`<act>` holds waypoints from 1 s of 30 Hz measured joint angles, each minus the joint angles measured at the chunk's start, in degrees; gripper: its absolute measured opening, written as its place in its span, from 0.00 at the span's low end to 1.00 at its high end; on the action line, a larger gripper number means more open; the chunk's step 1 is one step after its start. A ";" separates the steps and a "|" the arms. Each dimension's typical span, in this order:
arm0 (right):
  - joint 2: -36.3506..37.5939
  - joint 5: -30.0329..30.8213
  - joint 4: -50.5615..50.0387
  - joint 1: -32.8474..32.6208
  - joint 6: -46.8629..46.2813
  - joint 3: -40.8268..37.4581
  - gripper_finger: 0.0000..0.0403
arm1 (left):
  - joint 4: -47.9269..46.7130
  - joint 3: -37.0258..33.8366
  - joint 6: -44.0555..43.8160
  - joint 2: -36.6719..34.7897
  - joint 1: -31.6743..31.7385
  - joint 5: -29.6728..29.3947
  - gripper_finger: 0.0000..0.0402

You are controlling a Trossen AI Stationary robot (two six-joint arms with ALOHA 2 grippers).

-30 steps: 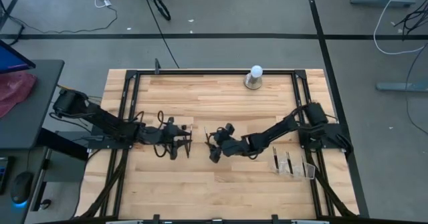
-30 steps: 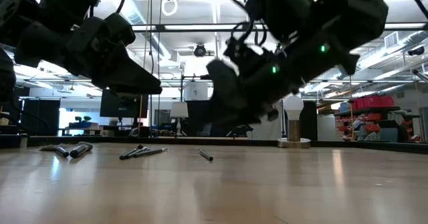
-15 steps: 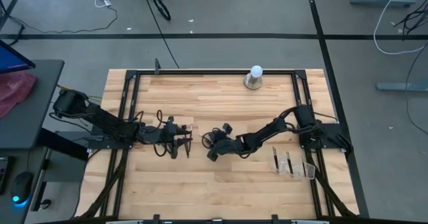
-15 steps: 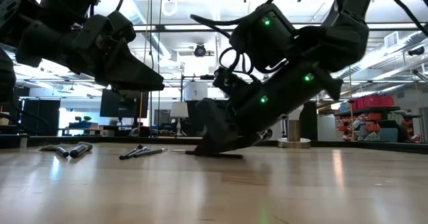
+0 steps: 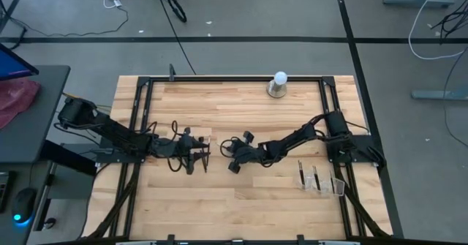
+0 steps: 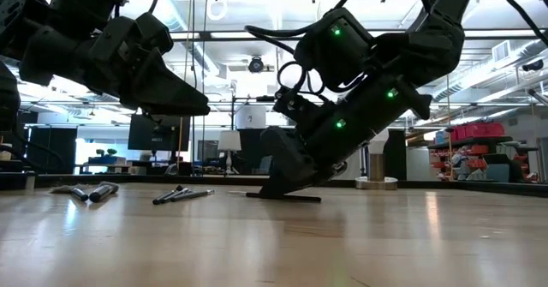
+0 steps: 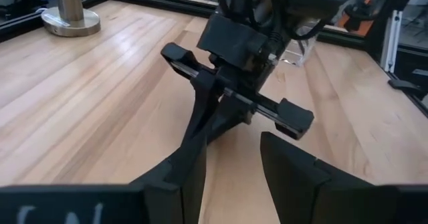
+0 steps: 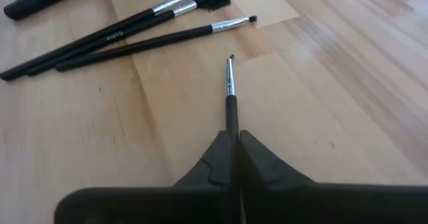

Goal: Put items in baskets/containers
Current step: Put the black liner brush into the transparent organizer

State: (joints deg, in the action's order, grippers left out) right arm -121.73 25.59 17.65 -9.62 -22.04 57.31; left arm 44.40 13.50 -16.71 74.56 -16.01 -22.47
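Near the tabletop's middle, the right gripper (image 8: 234,150) is clamped on a thin makeup brush (image 8: 231,93) lying flat, tip pointing away from it, as only its wrist view shows. A second ago it sat higher. The left gripper (image 7: 231,160) hovers parted. The clear organiser (image 5: 319,181) stands near the right edge.

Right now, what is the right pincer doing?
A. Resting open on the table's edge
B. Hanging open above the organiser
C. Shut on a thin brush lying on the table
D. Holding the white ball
C: in the right wrist view the right pincer has its fingers closed on a thin brush lying on the wooden table.
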 joint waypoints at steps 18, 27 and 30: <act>26.37 10.39 30.70 -17.60 15.70 -13.92 0.02 | 23.87 0.75 15.78 5.11 -3.72 5.48 0.37; 24.63 2.00 42.95 -18.04 24.21 -15.37 0.02 | 34.97 15.49 25.36 19.60 -2.21 17.26 0.37; 24.49 1.85 43.67 -18.17 24.17 -15.29 0.02 | 34.96 19.33 25.44 22.08 -1.23 20.57 0.37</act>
State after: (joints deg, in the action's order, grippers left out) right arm -97.24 27.44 61.33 -27.80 2.13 42.02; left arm 79.36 32.82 8.73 96.64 -17.24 -1.90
